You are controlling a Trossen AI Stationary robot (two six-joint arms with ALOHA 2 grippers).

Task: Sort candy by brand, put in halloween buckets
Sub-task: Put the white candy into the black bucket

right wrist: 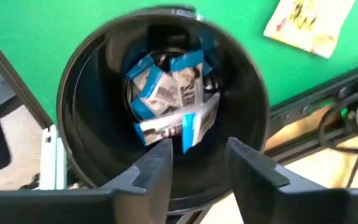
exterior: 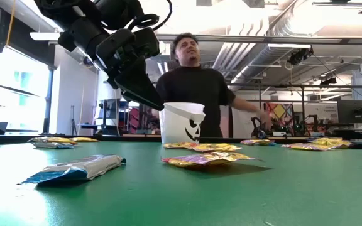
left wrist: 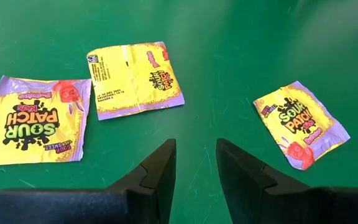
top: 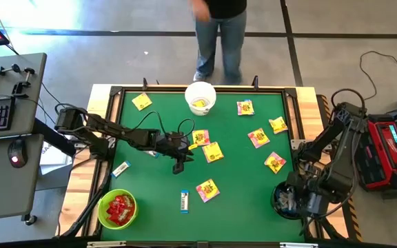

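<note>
High view: green table (top: 247,200) w/ three buckets; white bucket (top: 200,97) at far edge, centre; lime green bucket (top: 117,209) near-left, holding red packets (top: 120,207); black bucket (top: 286,200) near-right, partly under right arm; yellow packets (top: 212,151) scattered across centre and right; one white-and-blue bar (top: 184,200) near centre, another (top: 120,169) at left; left gripper (top: 178,164) over table centre, just beside a yellow packet; right gripper (top: 296,200) above black bucket; person (top: 220,38) standing beyond far edge.

Low view: left arm (exterior: 115,44) comes down in front of white bucket (exterior: 182,123); blue-white bar (exterior: 74,169) lying flat near-left; yellow packets (exterior: 207,158) in mid table; person (exterior: 197,94) behind bucket.

Left wrist view: left gripper (left wrist: 195,163) fingers apart, nothing between them, above bare felt; three yellow packets (left wrist: 135,79) lie flat ahead, none touched.

Right wrist view: right gripper (right wrist: 199,163) fingers apart, empty, directly over black bucket (right wrist: 92,74); white-and-blue bars (right wrist: 169,96) piled inside; a yellow packet (right wrist: 309,22) on table beyond.
</note>
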